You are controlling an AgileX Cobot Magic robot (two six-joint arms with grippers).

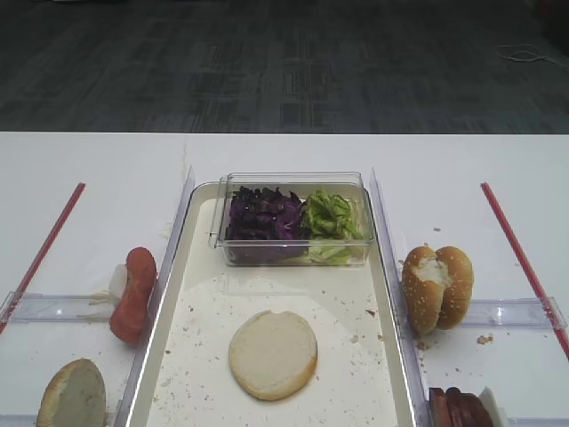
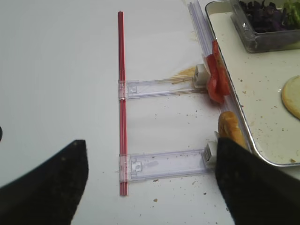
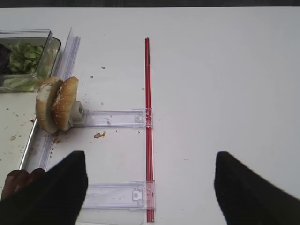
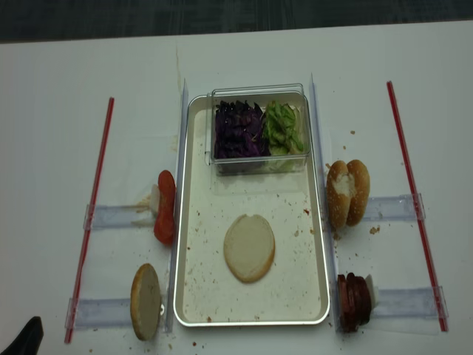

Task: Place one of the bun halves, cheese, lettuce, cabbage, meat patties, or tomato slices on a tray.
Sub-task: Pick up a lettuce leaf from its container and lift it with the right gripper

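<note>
The white tray (image 1: pixel 204 374) lies in the middle of the table, and one pale bun half (image 1: pixel 273 354) rests flat on it. At its far end a clear box holds purple cabbage (image 1: pixel 264 216) and green lettuce (image 1: pixel 334 216). Two bun halves (image 1: pixel 437 287) stand on edge to the right of the tray, with meat patties (image 4: pixel 353 299) nearer the front. On the left are tomato slices (image 1: pixel 133 294) and another bun half (image 1: pixel 73 396). No cheese shows. My right gripper (image 3: pixel 149 154) hangs open and empty over the table to the right of the tray. My left gripper (image 2: pixel 151 143) is open and empty to its left.
Red strips (image 4: pixel 93 214) (image 4: pixel 414 200) run along both sides, joined to clear plastic holder rails (image 3: pixel 115 118) (image 2: pixel 164 164) that reach toward the tray. Clear upright dividers (image 1: pixel 384 222) flank the tray's long edges. Crumbs dot the tray and the table.
</note>
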